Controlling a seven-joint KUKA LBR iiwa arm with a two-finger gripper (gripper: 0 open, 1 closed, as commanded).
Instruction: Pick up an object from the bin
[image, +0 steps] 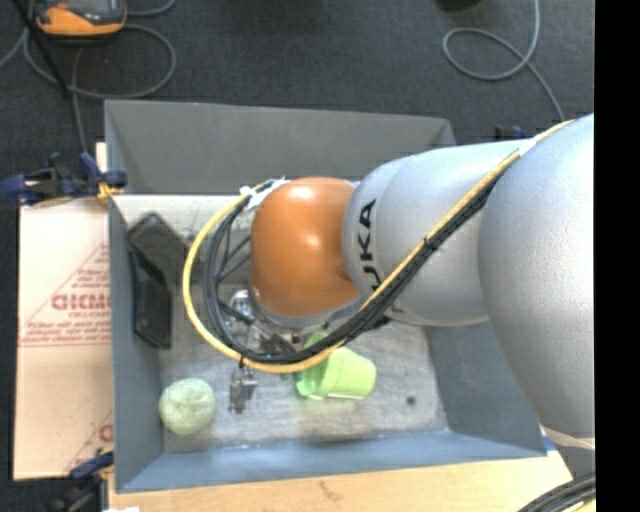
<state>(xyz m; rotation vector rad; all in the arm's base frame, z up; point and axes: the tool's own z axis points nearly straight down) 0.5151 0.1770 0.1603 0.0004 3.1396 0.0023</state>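
My gripper (240, 392) hangs below the orange wrist cover, near the bin's front, its tips just above the floor. A pale green ball (187, 405) lies to its left in the front left corner, a short gap away. A bright green cup (340, 374) lies on its side to the gripper's right, partly hidden under the wrist. Nothing shows between the fingers.
A black flat box-like thing (153, 278) lies along the bin's left wall. The arm and its cables cover the middle and right of the bin. Bare floor shows along the front right.
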